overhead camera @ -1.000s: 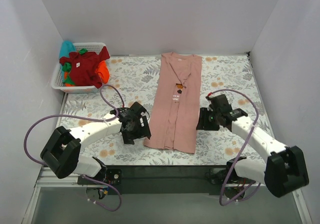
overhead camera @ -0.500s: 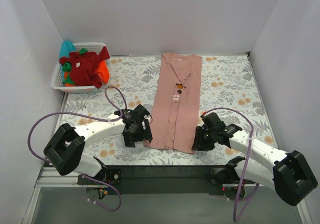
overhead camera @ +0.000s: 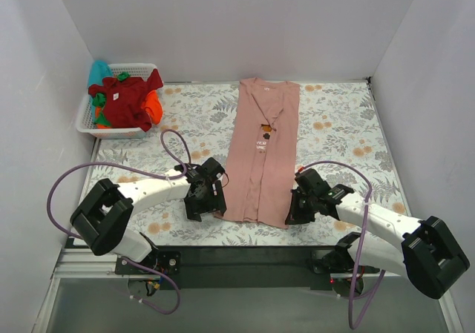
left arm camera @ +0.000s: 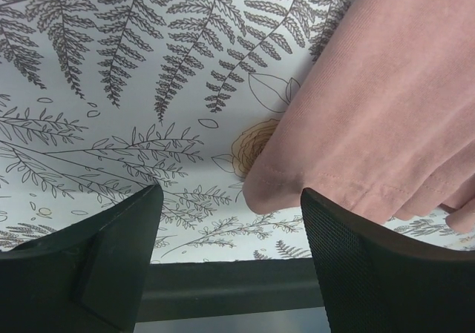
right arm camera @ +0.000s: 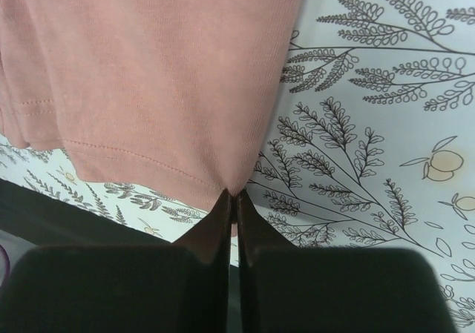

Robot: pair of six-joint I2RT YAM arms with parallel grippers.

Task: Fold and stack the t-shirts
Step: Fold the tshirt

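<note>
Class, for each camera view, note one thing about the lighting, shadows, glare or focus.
Top external: even, diffuse light, hardly any shadows, and the pink t-shirt is sharp. Left wrist: the tablecloth print and the shirt hem are crisp, with the left gripper dark against them. Right wrist: the hem stitching is clear, the right gripper is nearly featureless black, and there is no glare.
</note>
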